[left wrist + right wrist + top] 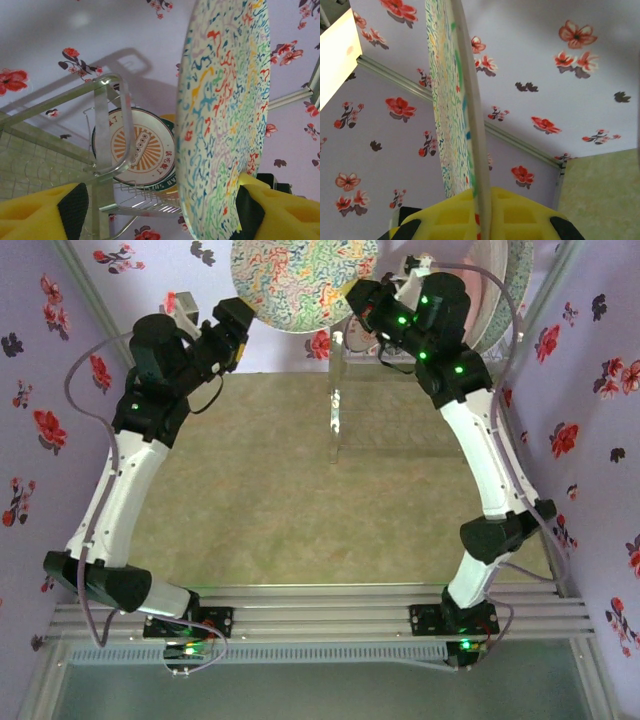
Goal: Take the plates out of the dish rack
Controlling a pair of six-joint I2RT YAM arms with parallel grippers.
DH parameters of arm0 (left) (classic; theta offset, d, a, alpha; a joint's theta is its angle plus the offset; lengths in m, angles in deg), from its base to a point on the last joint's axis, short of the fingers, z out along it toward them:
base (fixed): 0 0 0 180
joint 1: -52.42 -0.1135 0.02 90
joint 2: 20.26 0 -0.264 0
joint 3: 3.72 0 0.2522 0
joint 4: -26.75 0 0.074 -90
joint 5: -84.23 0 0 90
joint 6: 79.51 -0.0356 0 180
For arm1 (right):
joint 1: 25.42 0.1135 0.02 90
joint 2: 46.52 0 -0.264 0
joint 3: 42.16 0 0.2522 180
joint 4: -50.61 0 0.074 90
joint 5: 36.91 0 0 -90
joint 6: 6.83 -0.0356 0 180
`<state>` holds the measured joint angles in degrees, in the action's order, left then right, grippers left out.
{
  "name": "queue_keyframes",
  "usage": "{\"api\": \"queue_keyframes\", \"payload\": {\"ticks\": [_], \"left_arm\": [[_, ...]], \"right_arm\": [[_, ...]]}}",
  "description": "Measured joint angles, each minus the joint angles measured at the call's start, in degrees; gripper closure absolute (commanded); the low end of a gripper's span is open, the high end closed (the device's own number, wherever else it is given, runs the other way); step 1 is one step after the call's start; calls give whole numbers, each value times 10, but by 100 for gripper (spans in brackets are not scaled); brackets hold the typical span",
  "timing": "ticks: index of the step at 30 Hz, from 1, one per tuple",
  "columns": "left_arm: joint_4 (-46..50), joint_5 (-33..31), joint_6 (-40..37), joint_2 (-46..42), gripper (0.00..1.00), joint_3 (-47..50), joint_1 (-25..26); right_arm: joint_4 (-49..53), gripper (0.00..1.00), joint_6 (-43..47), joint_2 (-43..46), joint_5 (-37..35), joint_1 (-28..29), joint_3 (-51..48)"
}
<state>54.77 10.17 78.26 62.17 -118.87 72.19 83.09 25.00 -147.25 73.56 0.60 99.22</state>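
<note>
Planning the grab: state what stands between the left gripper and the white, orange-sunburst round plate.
Left wrist view: the bent end bar of the shiny silver wire dish rack stands between the left gripper and that sunburst plate.

The tabletop (280, 510) lies open from centre toward 9 o'clock. The dish rack (337, 415) blocks 1 o'clock, a squiggle-patterned plate (300, 280) hangs at 12, and walls (590, 440) crowd 3 and 9.

A robot test booth: floral-papered walls (30, 390) around an aluminium mounting rail (320, 615).
</note>
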Motion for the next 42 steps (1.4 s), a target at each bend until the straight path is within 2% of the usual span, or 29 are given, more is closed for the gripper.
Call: {"api": "queue_keyframes", "payload": {"ticks": [3,7,15,16,18,20,23,26,29,35,39,42], "left_arm": [[-1,4,13,0,28,7,-6],[-5,9,28,-1,45,19,-10],[-16,14,53,-1,97,33,-15],[-25,19,62,-1,100,34,-18],[-32,21,71,-1,100,34,-19],[-37,26,80,-1,100,38,-22],[-51,34,86,-1,100,41,-25],[-53,47,88,-1,100,41,-35],[-62,60,101,1,100,41,-56],[-100,72,134,1,100,57,-105],[-111,76,146,0,100,89,-129],[-120,77,149,-12,100,138,-141]], "right_arm": [[9,100,-9,-16,13,9,17],[21,100,-15,-28,26,18,22],[38,100,-34,-46,39,22,23],[40,100,-41,-47,41,21,24],[38,100,-50,-51,47,20,25],[38,86,-54,-51,47,20,28],[41,60,-48,-51,45,20,32],[43,47,-28,-50,36,22,38],[59,40,1,-43,15,22,40],[85,36,92,16,-54,24,6],[72,34,177,94,-100,33,-67],[29,26,265,161,-129,62,-149]]}}
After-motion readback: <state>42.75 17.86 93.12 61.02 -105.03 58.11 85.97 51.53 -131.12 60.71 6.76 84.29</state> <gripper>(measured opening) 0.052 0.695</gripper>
